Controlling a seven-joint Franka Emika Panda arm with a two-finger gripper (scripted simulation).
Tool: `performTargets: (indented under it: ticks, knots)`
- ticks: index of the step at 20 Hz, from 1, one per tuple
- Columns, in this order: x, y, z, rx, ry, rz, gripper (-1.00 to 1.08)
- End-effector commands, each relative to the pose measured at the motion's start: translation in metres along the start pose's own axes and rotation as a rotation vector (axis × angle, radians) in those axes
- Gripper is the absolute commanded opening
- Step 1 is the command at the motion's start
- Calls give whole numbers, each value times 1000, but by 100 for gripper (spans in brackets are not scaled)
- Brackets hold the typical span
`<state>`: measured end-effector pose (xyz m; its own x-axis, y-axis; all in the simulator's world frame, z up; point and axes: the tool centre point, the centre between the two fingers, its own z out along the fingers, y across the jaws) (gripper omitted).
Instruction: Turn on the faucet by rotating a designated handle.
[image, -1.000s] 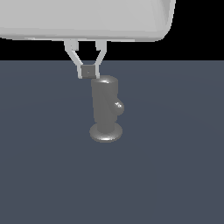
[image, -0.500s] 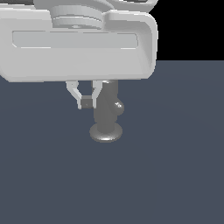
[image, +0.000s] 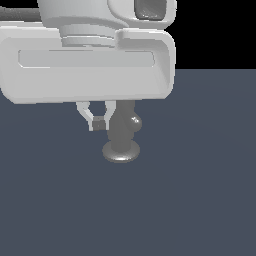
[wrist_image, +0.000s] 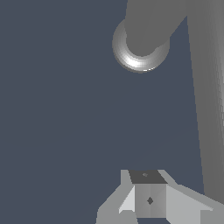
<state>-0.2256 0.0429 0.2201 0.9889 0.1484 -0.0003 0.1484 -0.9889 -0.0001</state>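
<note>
A dull grey faucet (image: 122, 131) stands on slate-blue ground (image: 200, 200) under the white arm (image: 85, 65), its fingertip pads (image: 99, 125) seemingly darker grey.

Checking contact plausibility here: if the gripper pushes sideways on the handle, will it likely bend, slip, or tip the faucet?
The handle looks like rigid metal, so bending seems unlikely. Its smooth round surface may let the gripper slide. The faucet has a flared base, so tipping seems unlikely.
</note>
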Motion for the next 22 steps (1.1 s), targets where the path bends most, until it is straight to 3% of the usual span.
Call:
performTargets:
  ticks: [1,22]
  knots:
    - [0,0,0,0,0,0,-100]
    - [16,93,0,0,0,0,-100]
